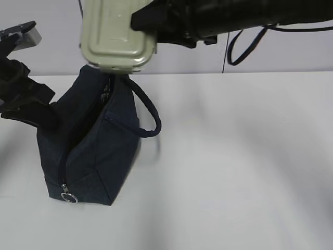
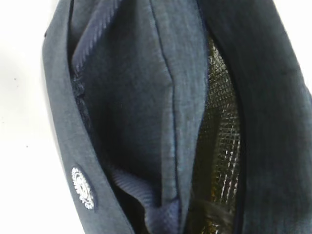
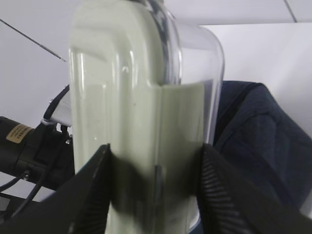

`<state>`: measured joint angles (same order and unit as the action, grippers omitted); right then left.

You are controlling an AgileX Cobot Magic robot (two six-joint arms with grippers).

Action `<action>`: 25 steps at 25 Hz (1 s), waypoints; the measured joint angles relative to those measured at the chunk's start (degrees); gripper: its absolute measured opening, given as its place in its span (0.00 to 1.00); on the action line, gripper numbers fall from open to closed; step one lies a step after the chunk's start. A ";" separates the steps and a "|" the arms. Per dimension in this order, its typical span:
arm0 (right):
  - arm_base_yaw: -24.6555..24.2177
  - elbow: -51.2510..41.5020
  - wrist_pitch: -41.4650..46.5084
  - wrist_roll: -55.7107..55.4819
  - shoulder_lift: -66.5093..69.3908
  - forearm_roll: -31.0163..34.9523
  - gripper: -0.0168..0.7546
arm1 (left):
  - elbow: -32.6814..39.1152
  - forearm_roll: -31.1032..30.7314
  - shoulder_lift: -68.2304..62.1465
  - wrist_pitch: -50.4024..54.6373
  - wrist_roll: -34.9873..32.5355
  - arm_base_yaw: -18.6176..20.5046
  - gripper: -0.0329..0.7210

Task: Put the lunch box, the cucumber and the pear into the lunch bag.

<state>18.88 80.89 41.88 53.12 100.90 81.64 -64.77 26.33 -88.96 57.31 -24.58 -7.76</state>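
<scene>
From the exterior view, the lunch bag stands on the white bench at the left, its top gaping, one looped handle arching out to the right and the metal ring pull hanging low at the near corner. The lunch box hangs in the air just above the bag's open mouth, its pale green lid facing the camera, carried by the right arm that reaches in from the upper right. The right wrist view shows the grasp itself: the right pincer is clamped on the lunch box, one ribbed black finger pressed against each side, with clear glass showing behind the lid and the navy bag below and beyond. The left arm stands against the bag's left side in the exterior view, but its pincer is hidden there, and the left wrist view does not show its fingers either, so I cannot tell how it is set. That wrist view alone looks down into the lunch bag: folded navy fabric, a small white round emblem on the outer wall, and a narrow slit of dark, gridded foil lining. What lies inside the bag cannot be made out.
</scene>
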 joint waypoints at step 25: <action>9.05 3.92 -0.33 -43.46 12.25 -34.33 0.49 | 0.00 2.01 0.00 -1.31 0.00 0.00 0.04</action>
<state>27.92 84.81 41.55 9.66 113.15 47.31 -64.77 28.34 -88.96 56.00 -24.58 -7.76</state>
